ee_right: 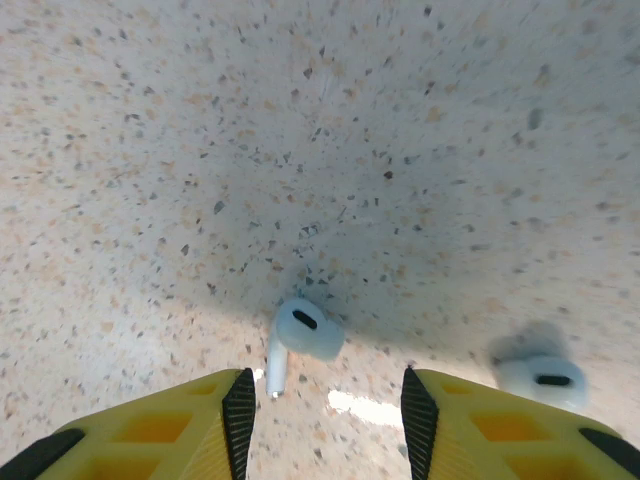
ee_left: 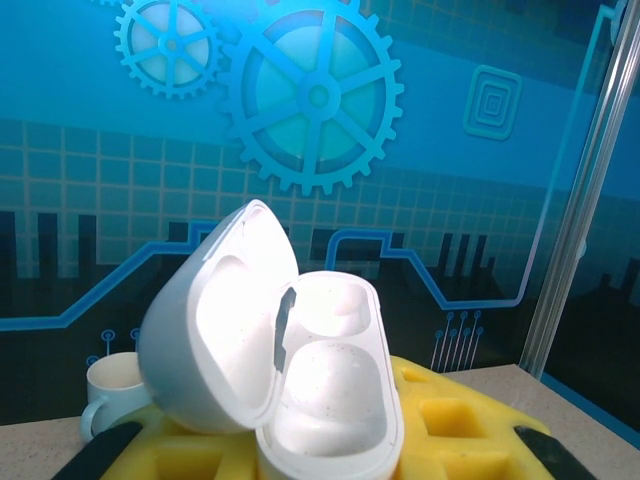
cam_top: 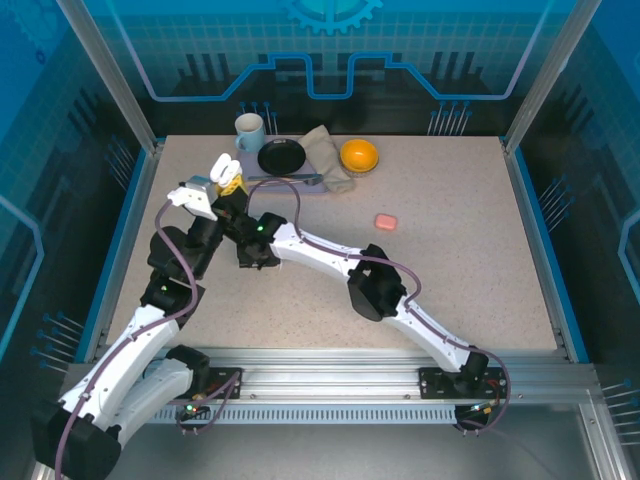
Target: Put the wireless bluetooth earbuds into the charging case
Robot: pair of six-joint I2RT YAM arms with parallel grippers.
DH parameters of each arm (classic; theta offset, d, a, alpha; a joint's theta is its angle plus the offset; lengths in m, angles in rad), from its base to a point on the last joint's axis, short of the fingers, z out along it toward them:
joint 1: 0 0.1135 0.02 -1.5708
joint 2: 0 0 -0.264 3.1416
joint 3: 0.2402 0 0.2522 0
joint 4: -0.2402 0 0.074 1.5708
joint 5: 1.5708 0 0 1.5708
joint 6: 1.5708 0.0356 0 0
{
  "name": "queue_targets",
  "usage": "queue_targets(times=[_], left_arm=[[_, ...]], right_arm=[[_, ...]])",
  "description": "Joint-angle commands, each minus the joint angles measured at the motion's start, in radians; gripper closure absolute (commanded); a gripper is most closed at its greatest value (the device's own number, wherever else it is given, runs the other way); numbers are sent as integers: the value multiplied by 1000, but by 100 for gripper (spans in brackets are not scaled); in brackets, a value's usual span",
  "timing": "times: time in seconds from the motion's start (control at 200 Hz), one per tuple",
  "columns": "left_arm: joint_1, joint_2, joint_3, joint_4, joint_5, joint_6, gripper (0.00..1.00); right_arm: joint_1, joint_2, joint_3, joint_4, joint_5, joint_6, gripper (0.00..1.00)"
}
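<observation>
I judge the task barely begun: as far as I can see, nothing has gone into a case yet. My left tool (ee_left: 330, 455) is closed on the white case (ee_left: 330, 400) and holds it at the far left of the surface (cam_top: 450, 280). Its lid (ee_left: 215, 340) is swung open to the left. In the left wrist view both wells of the base look bare, with no earbud seated. My right tool (ee_right: 327, 395) reaches across to that same left part of the surface and hangs low over it, jaws apart and gripping nothing. A white earbud (ee_right: 303, 332) lies on the surface between the jaws, nearer one finger than the other and touching neither, its stem pointing back toward the tool. A second white earbud (ee_right: 545, 378), blurred, lies just outside the jaws on the right. So the white case stands open and ready. What is left for this pair is all the handling: close on the first earbud, carry it to the case and seat it, then do the same with the second. The pink case (cam_top: 386, 221) lies alone right of the middle, well apart from both tools. I cannot tell whether it is open or whether its pair is inside.
</observation>
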Motion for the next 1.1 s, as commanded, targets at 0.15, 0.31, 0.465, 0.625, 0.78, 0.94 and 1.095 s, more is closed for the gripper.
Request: queue_targets(times=[0.15,0.31,0.465,0.625,0.78,0.94,1.095], left_arm=[[12,-20,14,18,18,-33,100],[12,-28,17,7,17,-28,100],[12,-30,19,-1,19,-24,100],[12,-31,20,-3,23,-25,100],[13,-27,21,-4,25,-26,100],[12,-24,21,-4,26,-25,100],[12,-22,19,-6,28,-25,100]], right_arm=[[-16,-70,-15,-40,82,-110,53],[-18,-38,26,-106,136,-111,54],[-19,-19,24,-169,211,-117,54],[-26,-6,-9,-178,229,-140,55],[-33,12,-16,-169,211,-152,55],[-34,31,-17,-156,184,-152,55],[-34,49,-15,-149,164,-155,55]])
